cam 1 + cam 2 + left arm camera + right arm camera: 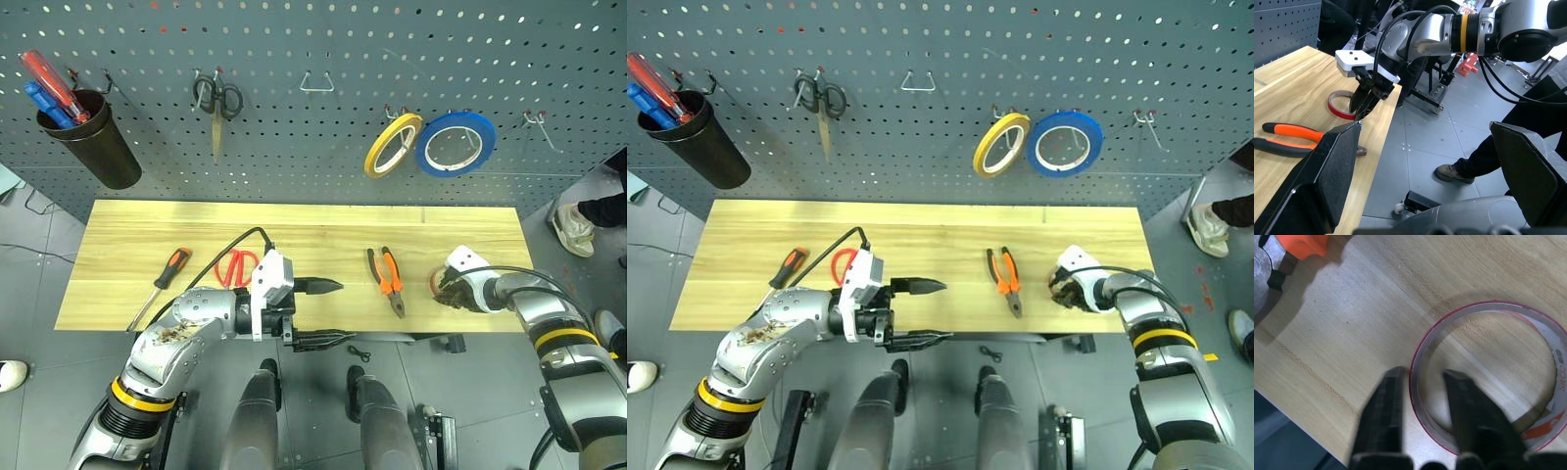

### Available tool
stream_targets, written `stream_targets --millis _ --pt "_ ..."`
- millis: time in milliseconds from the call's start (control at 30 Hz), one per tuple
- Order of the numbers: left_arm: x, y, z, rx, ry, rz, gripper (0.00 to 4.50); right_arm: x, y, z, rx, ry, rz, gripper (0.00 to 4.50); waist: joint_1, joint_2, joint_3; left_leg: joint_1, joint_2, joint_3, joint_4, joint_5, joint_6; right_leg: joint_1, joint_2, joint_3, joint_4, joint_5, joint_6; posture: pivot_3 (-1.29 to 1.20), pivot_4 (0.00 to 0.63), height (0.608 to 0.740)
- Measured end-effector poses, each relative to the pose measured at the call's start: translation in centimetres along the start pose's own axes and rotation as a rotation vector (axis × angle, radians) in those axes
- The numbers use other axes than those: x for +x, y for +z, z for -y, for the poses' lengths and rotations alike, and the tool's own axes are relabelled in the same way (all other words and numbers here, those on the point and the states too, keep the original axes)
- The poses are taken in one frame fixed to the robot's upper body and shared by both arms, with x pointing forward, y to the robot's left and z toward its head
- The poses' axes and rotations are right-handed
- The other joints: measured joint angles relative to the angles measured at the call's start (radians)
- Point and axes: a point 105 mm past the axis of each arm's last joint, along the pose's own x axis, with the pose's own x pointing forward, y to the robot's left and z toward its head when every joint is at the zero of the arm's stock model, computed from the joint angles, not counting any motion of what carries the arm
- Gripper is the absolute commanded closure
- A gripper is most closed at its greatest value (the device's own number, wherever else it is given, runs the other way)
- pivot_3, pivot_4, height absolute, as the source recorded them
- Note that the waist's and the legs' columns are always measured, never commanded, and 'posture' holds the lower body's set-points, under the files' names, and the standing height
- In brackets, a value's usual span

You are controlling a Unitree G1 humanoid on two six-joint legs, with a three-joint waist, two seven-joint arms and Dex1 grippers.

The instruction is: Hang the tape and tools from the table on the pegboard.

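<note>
The red tape (1488,304) lies flat near the right front of the wooden table (313,230). My right gripper (1422,374) points down at it, one finger inside the ring and one outside, just closing on its rim; the left wrist view shows the same gripper at the tape (1339,105). The orange-and-black pliers (387,279) lie left of it. The red-handled scissors (235,266) and the screwdriver (162,284) lie at the left front. My left gripper (338,311) stands open and empty, level over the front edge. Behind the table hangs the pegboard (313,147).
On the pegboard hang a black cup (93,137) with red and blue screwdrivers, black scissors (217,98), a yellow roll (392,144) and a blue roll (456,143). Bare hooks (318,83) sit between them. A person's shoe (573,227) stands right of the table.
</note>
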Motion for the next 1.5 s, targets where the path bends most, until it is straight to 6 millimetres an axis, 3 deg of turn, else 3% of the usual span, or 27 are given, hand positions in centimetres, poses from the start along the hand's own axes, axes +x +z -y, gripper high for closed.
stream_targets --millis 200,300,333,467,533,633,767,933,1100,1333,1500 --pt "0.9 0.9 0.0 0.019 -0.025 0.033 0.00 -1.0 -1.7 -0.5 -0.053 -0.050 0.015 4.45 0.007 0.000 0.000 -0.001 -0.002 -0.001 0.000 0.001 -0.001 0.000 -0.001 0.000 0.000 0.001 0.004 0.06 0.364 0.740" --pt "1.6 1.5 -0.1 0.013 -0.048 0.055 0.00 -3.6 -2.6 -0.3 -0.140 -0.191 0.025 4.45 0.006 0.005 -0.003 -0.006 -0.008 -0.003 0.001 0.001 -0.002 -0.002 -0.005 0.001 0.000 0.001 0.010 0.01 0.333 0.740" --pt "2.1 2.2 -0.4 0.002 -0.060 0.075 0.00 -5.3 -1.9 0.3 -0.179 -0.294 0.054 4.45 0.004 0.008 -0.004 -0.009 -0.009 -0.003 0.003 0.002 -0.003 -0.003 -0.006 0.002 -0.001 0.002 0.012 0.00 0.326 0.740" --pt "4.0 6.1 -1.8 -0.040 -0.083 0.227 0.00 -12.8 4.7 2.7 -0.355 -0.697 0.273 4.45 -0.023 0.009 -0.010 -0.012 -0.009 -0.004 0.014 0.002 -0.003 0.000 -0.006 0.002 -0.002 0.006 0.017 -0.03 0.305 0.740" --pt "4.8 7.2 -2.4 -0.075 -0.087 0.291 0.00 -14.7 6.8 3.1 -0.426 -0.794 0.341 4.45 -0.035 0.005 -0.020 -0.012 -0.009 -0.004 0.015 0.002 -0.003 0.001 -0.006 0.002 -0.002 0.006 0.017 -0.04 0.301 0.740" --pt "5.6 7.7 -3.3 -0.106 -0.067 0.329 0.00 -15.4 8.3 4.0 -0.426 -0.844 0.398 4.45 -0.050 0.003 -0.026 -0.012 -0.010 -0.004 0.016 0.002 -0.003 0.001 -0.006 0.003 -0.002 0.007 0.015 -0.04 0.296 0.740" --pt "6.2 7.6 -3.9 -0.127 -0.059 0.343 0.00 -14.6 9.4 6.1 -0.334 -0.833 0.453 4.45 -0.063 0.003 -0.026 -0.012 -0.010 -0.005 0.015 0.002 -0.002 0.001 -0.005 0.003 -0.002 0.009 0.015 -0.02 0.291 0.740" --pt "6.1 7.7 -4.0 -0.113 -0.066 0.336 0.00 -14.0 12.5 7.9 -0.338 -0.805 0.535 4.45 -0.076 0.003 -0.026 -0.012 -0.010 -0.005 0.014 0.002 -0.002 0.001 -0.005 0.004 -0.002 0.009 0.014 0.00 0.294 0.740" --pt "5.7 7.9 -4.3 -0.098 -0.053 0.337 0.00 -12.4 12.9 8.6 -0.266 -0.745 0.556 4.45 -0.072 0.003 -0.026 -0.012 -0.010 -0.005 0.014 0.002 -0.002 0.001 -0.005 0.004 -0.002 0.010 0.013 0.02 0.296 0.740" --pt "6.2 9.1 -4.6 -0.099 -0.009 0.417 0.00 -10.9 11.4 9.9 -0.163 -0.723 0.522 1.97 -0.058 0.003 -0.026 -0.012 -0.010 -0.005 0.015 0.003 -0.002 0.001 -0.005 0.004 -0.002 0.012 0.011 0.03 0.301 0.740" --pt "5.5 8.1 -4.3 -0.094 0.004 0.382 0.00 -10.0 8.9 8.0 -0.166 -0.689 0.490 0.24 -0.049 0.003 -0.026 -0.012 -0.010 -0.006 0.014 0.003 -0.002 0.001 -0.005 0.004 0.000 0.012 0.010 0.02 0.315 0.740"
